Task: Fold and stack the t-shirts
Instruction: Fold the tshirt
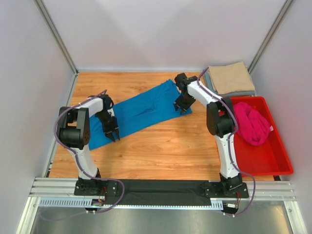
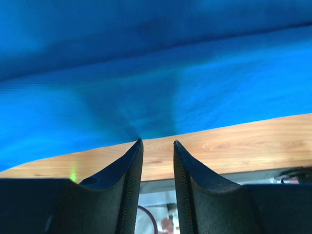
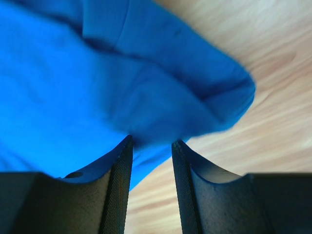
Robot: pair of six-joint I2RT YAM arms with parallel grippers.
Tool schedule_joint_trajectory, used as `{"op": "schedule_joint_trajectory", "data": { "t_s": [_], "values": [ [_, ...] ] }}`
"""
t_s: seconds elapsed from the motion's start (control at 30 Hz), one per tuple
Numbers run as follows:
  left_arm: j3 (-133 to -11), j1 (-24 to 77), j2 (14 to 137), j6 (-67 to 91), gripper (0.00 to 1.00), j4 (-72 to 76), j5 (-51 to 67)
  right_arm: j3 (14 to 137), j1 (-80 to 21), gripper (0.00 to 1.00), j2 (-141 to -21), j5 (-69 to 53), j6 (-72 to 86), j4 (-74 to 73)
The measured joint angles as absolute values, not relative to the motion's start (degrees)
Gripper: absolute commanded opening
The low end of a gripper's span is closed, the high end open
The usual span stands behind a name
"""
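A bright blue t-shirt (image 1: 146,109) lies in a long diagonal strip across the wooden table. My left gripper (image 1: 113,135) stands at its near-left edge, open, with its tips just at the cloth's hem (image 2: 146,73) and nothing between them (image 2: 157,142). Over the strip's right end hangs my right gripper (image 1: 181,108), also open (image 3: 152,141); a bunched fold of blue cloth (image 3: 161,97) lies just beyond its tips. A folded tan t-shirt (image 1: 233,77) rests on a grey-blue one (image 1: 243,92) at the back right. The magenta t-shirt (image 1: 251,124) lies crumpled in the red bin.
The red plastic bin (image 1: 273,168) stands along the right edge of the table. Bare wood (image 1: 161,146) stretches between the blue shirt and the arm bases. White walls with metal posts close in the back and both sides.
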State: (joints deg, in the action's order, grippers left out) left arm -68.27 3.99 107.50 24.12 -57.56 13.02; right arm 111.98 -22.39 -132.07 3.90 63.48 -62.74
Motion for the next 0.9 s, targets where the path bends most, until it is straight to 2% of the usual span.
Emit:
{"op": "schedule_joint_trajectory", "data": {
  "t_s": [0.17, 0.4, 0.53, 0.7, 0.9],
  "values": [
    [-67.79, 5.72, 108.01, 25.71, 0.39, -57.23, 17.78, 112.44, -21.52, 0.39, -133.56, 6.24, 60.18, -61.95],
    [-73.19, 8.08, 104.01, 28.05, 0.49, -58.17, 19.25, 113.3, -19.99, 0.4, -134.08, 6.57, 54.11, -60.58],
    [-78.7, 7.66, 102.35, 27.31, 0.5, -57.06, 13.21, 117.86, -16.43, 0.41, -136.77, 4.47, 48.36, -58.76],
    [-80.95, 4.05, 105.51, 26.46, 0.51, -55.68, 5.8, 127.72, -12.27, 0.46, -142.5, 0.8, 39.92, -53.43],
    [-81.56, -1.93, 109.51, 24.97, 0.52, -56.34, -3.14, 130.98, -10.09, 0.5, -143.94, -3.01, 33.65, -48.84]
  ]
}}
